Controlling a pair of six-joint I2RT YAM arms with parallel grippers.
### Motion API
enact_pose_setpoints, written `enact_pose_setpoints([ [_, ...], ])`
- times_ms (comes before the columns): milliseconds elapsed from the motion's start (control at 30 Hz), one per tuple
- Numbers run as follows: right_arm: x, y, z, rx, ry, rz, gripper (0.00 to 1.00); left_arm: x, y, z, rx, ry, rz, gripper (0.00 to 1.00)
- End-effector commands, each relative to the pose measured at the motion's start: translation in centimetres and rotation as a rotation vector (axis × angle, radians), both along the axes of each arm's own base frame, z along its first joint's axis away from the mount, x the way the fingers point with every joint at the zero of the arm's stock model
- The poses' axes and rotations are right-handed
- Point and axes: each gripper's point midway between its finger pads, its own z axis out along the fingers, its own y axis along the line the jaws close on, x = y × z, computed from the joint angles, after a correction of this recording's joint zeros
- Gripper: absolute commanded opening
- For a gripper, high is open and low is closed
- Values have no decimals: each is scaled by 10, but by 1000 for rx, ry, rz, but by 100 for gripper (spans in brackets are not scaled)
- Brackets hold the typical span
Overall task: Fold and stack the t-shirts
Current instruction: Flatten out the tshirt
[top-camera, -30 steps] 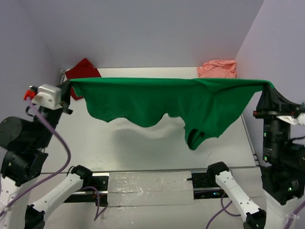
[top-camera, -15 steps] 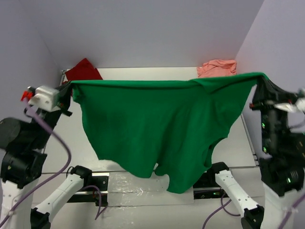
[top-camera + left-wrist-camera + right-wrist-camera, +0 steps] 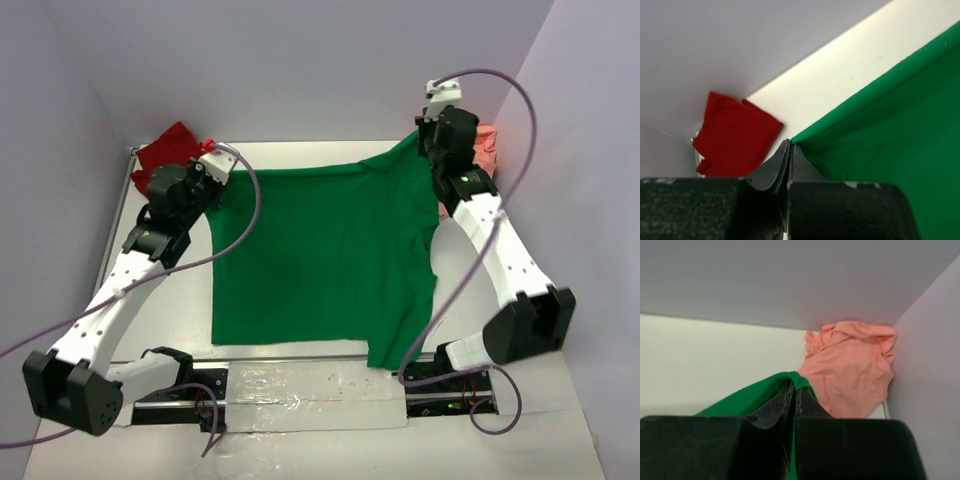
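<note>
At far left, in the back corner of the white table [image 3: 300, 152]: crumpled dark red cloth t-shirt [image 3: 170, 148], resting against the wall.

Just right of it: left gripper [image 3: 790, 149], jaws pressed together, pinching the far left corner of the bright green cloth t-shirt [image 3: 320, 260].

Across the middle: is held up spread out over the table, far edge running between the two grippers, near hem reaching the front rail, a flap of cloth jutting past the hem at the near right.

At the far right corner of the green cloth: right gripper [image 3: 794, 390], jaws likewise closed, clamping a raised fold of green fabric.

Behind and to the right of that gripper: bunched salmon pink cloth t-shirt [image 3: 850, 367], tucked into the back right corner against both walls, well apart from the red one across the table.

Along the near edge, just below the green hem: strip of clear, wrinkled plastic film [image 3: 315, 395], set between the two arm bases.
</note>
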Motion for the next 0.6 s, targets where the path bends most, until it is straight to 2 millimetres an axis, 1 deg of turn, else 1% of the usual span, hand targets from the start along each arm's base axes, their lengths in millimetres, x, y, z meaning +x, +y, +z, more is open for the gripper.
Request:
enact_pose_setpoints([
  [0,23,-6,12,-17,-87,-39,0,23,6,29,-22,-169,14,0],
  [33,28,-6,2,-25,-66,-40,0,35,10,19,-19,-162,28,0],
  [67,41,-4,-11,-34,-52,-41,0,41,8,7,-16,-142,17,0],
  [100,46,-4,-18,-41,-47,-46,0,46,10,0,-15,-134,20,0],
  [133,51,-3,-25,-49,-34,-47,0,56,13,-14,-16,-108,28,0],
  [167,58,-2,-40,-62,-7,-45,0,60,13,-20,-17,-109,21,0],
  [200,63,-2,-45,-69,-3,-47,0,65,14,-26,-17,-103,22,0],
  [233,67,-2,-53,-76,9,-52,0,71,15,-37,-16,-84,26,0],
  [267,75,-1,-65,-80,27,-52,0,75,15,-41,-19,-92,24,0],
  [300,78,-2,-69,-84,34,-54,0,77,14,-46,-18,-88,21,0],
  [333,81,-1,-74,-87,38,-55,0,83,14,-57,-17,-69,23,0],
  [400,90,1,-88,-90,56,-55,0,90,13,-65,-20,-65,19,0],
  [433,92,1,-89,-87,56,-60,0,95,12,-75,-19,-46,18,0],
  [467,97,2,-99,-91,75,-56,0,99,12,-77,-20,-47,17,0],
  [500,99,3,-102,-94,80,-54,0,102,11,-86,-16,-31,17,0],
  [567,103,4,-105,-94,81,-54,0,106,11,-90,-15,-33,18,0],
])
